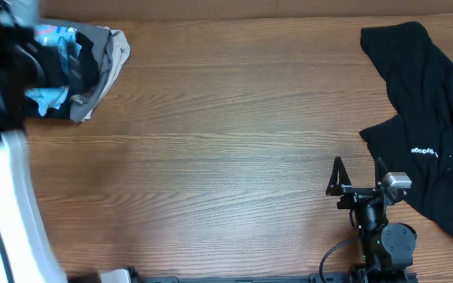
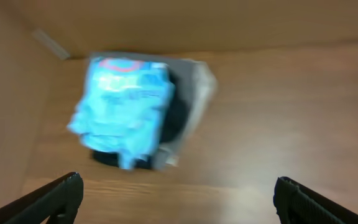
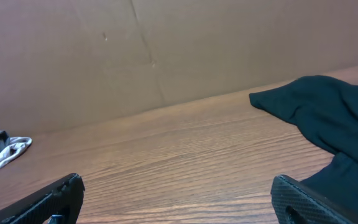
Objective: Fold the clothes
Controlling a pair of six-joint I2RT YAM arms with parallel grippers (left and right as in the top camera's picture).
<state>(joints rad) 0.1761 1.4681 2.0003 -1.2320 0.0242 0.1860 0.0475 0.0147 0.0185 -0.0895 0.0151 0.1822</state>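
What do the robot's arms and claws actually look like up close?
The right arm is black and jointed, with a silver block near the wrist and a black cable at its base. The right gripper has two slim black pointed fingers; the left gripper matches. The left arm shows only as a blurred white and black shape.

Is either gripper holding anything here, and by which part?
Nothing held: left gripper and right gripper both open, empty; blue T-shirt lies free.
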